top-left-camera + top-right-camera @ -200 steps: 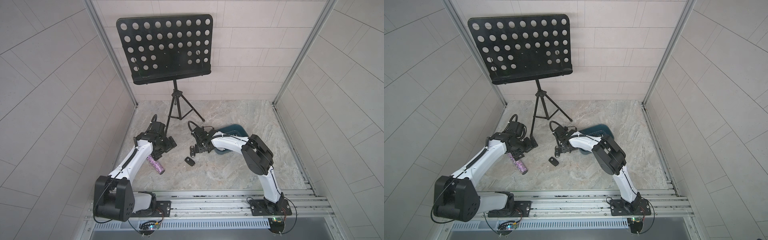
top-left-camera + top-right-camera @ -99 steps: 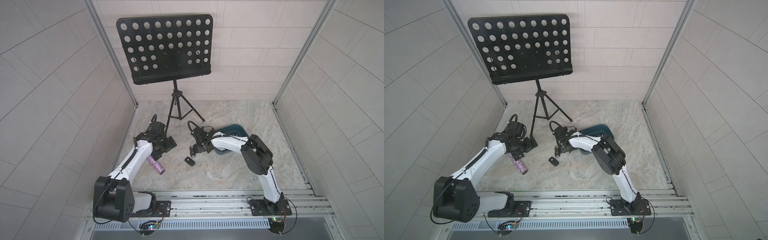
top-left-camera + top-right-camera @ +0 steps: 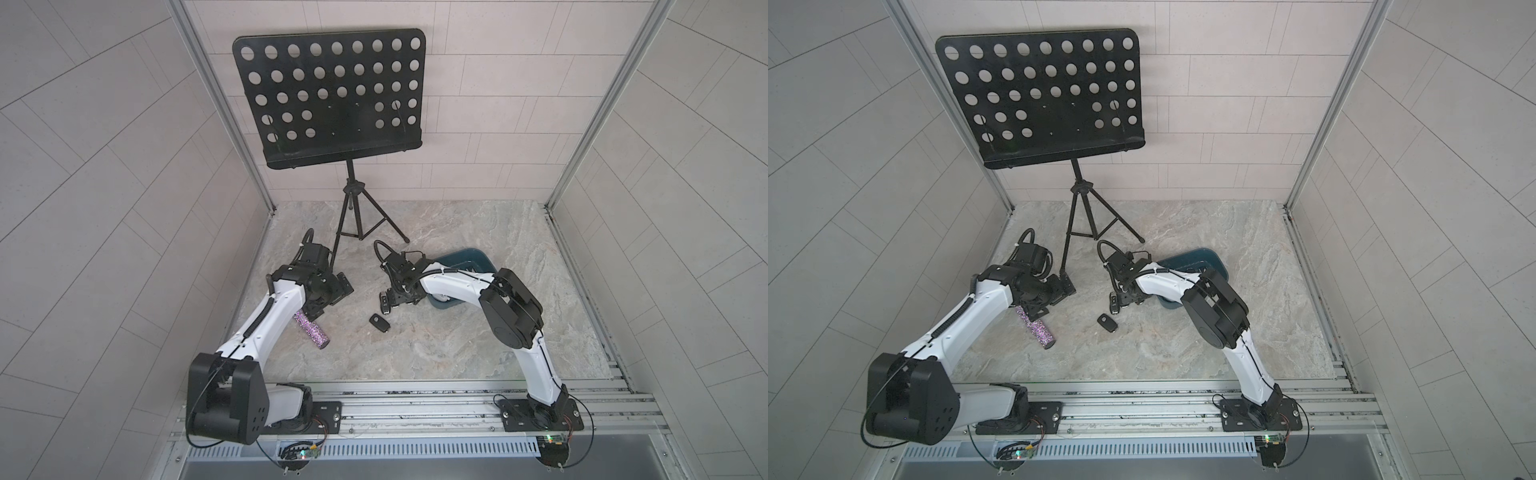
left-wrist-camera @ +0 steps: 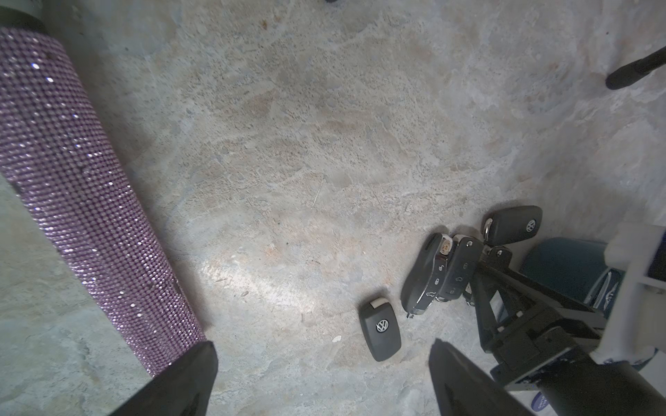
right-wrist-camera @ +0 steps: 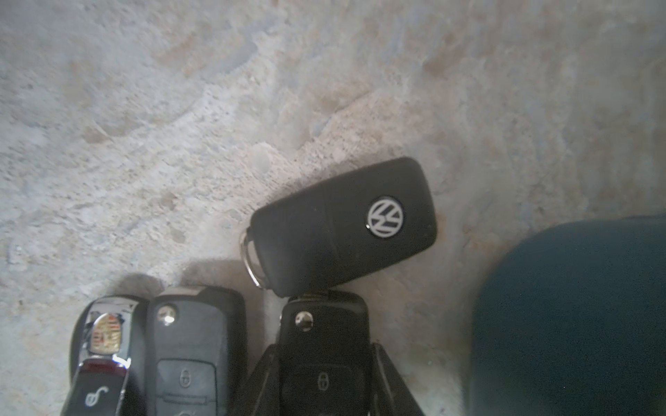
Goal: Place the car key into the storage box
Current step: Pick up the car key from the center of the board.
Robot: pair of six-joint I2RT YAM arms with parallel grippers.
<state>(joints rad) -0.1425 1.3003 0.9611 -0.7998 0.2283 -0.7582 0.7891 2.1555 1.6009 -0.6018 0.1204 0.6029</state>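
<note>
Farthest left lies a tube [image 4: 83,187] sheathed in rows of tiny lilac rhinestones. It is round-bodied and lies flat on the mottled grey-beige stone surface [image 3: 457,340]. My left gripper [image 4: 320,378] hangs over the tube's far end, and its black wedge-shaped fingers [image 4: 187,378] are spread wide with nothing between them.

Next comes a lone fob [image 4: 380,329], a smooth matte black slab with a silver Volkswagen roundel, lying apart from the rest. Beyond it is a tight row of keys. There is a glossy crest fob [image 5: 101,353] with chrome trim and a gold-and-red shield, then a flip key [image 5: 194,345] with rubbery lock buttons touching its side.

Just beside that is the car key [image 5: 324,324], black with a bright pivot stud. It is on the surface outside the box, and my right gripper [image 5: 326,363] is pinching it, one angular black finger against each flank. A badge-up fob [image 5: 346,223] with rounded corners and a metal loop rests against its tip.

Right of the cluster sits the storage box [image 5: 576,306] — dark teal plastic, shallow, with round corners. It is near the held key but not touching it, and in both top views my right arm partly covers it [image 3: 469,259].

Behind everything stands a black perforated music stand [image 3: 328,95].
</note>
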